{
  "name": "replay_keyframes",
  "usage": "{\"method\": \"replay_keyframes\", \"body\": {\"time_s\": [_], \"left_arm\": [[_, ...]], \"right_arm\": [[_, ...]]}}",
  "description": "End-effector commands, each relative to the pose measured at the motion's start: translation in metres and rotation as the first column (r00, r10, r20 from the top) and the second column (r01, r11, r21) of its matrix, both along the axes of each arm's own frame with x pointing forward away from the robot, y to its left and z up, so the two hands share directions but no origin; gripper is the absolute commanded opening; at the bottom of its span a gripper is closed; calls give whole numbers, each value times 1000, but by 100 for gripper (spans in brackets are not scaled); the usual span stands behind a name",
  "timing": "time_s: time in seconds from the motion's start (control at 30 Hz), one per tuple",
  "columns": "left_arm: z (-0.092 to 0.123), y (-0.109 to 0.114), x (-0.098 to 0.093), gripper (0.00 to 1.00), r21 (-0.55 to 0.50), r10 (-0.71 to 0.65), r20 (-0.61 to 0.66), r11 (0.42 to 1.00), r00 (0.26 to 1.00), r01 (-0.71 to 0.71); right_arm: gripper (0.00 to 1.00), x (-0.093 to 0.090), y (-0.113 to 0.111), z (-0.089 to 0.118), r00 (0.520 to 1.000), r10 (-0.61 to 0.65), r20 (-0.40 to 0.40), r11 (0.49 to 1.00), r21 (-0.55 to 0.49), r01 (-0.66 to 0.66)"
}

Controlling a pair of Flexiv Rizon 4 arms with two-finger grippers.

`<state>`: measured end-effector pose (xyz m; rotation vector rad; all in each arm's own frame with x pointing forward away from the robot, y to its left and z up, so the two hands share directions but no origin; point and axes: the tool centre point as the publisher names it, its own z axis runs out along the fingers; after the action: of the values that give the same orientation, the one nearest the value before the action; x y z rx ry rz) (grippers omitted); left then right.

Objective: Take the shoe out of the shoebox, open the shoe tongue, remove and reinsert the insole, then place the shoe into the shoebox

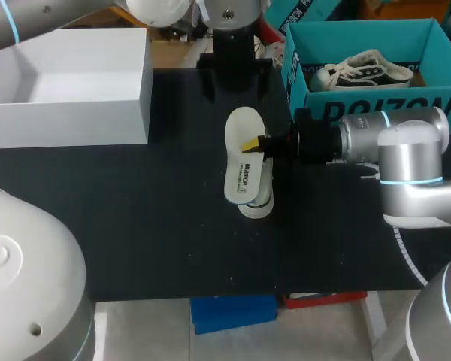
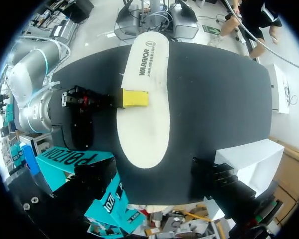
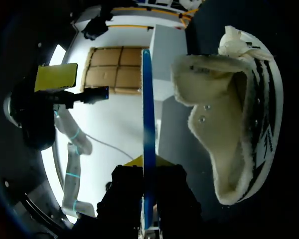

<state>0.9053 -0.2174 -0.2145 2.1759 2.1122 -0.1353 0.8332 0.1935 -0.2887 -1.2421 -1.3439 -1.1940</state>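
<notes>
Above the shoe (image 1: pixel 257 204), your right gripper (image 1: pixel 253 144) clamped the insole (image 1: pixel 243 165) edgewise, presumably holding it ready for reinsertion; the left gripper (image 1: pixel 233 64) was open and empty.

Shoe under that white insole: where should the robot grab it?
Probably by the rim of its open mouth, from above: one gripper finger inside, one outside. The shoe sits with its fleecy opening spread wide, so the side wall is a thin edge to pinch. The insole in the right gripper covers it now, so that must clear first.
</notes>
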Motion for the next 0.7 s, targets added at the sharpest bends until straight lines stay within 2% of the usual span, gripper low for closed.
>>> {"method": "replay_keyframes", "body": {"time_s": [0.03, 0.23, 0.37, 0.57, 0.7], "left_arm": [[-9, -7, 23, 100, 21, -2, -8, 1000, 1000, 2], [-11, -8, 37, 100, 21, -5, -5, 1000, 1000, 5], [-10, -7, 39, 100, 18, 2, -1, 1000, 1000, -2], [-7, -6, 30, 100, 14, 6, 2, 1000, 1000, -6], [-4, -5, 15, 100, 23, 8, 13, 1000, 1000, -8]], "right_arm": [[0, 0, 1, 0, 1000, -3, 0, 1000, -2, 3], [0, 0, 1, 0, 1000, -3, 0, 1000, -2, 3], [0, 0, 1, 0, 1000, -3, 0, 1000, -2, 3], [0, 0, 1, 0, 1000, -3, 0, 1000, -2, 3], [0, 0, 1, 0, 1000, -3, 0, 1000, -2, 3]]}}
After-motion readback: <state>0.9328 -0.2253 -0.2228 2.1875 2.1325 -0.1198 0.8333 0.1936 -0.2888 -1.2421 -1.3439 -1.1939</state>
